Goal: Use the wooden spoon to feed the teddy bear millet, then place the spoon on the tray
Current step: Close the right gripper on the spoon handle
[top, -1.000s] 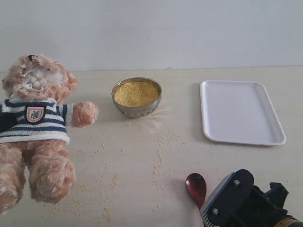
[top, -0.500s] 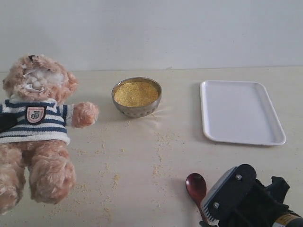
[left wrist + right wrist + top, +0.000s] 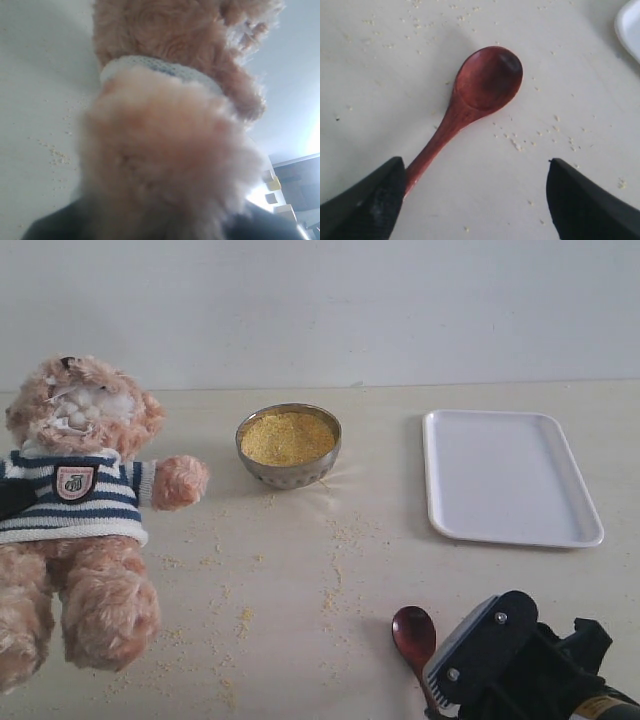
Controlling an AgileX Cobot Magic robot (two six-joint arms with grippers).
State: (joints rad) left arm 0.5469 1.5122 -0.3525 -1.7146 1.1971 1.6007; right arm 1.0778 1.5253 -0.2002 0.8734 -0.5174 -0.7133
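- At the near edge of the worktop (image 3: 300,580), the right tool (image 3: 475,172) hung low over the wooden spoon (image 3: 470,100) with its jaws spread wide and nothing between them but the handle.
- The spoon lay flat, hollow side up. Its long axis ran from the handle under the tool out to the oval bowl ahead of the tool, pointing away towards the far side.
- The handle slanted across the gap and sat hard by one jaw, well apart from the other. I judged the tool off-centre: it would need a small sideways shift or a turn before closing.
- This arm was plainly the nearer one to the spoon. The bare worktop around it left open room on every side.
- Loose grains (image 3: 340,535) lay scattered over the middle of the worktop, between the spoon and the things beyond.
- On the left sat the teddy bear (image 3: 75,500), face towards the middle, one paw stretched towards the steel bowl (image 3: 290,476).
- The left wrist view showed mostly the bear's fur pressed close, so I could not tell how the left tool's jaws stood.
- Further back, the bowl held the millet (image 3: 288,437), heaped nearly to the rim, well apart from the spoon.
- To the right of the bowl lay the tray (image 3: 510,475), bare, its near rim the closest edge to the right tool.
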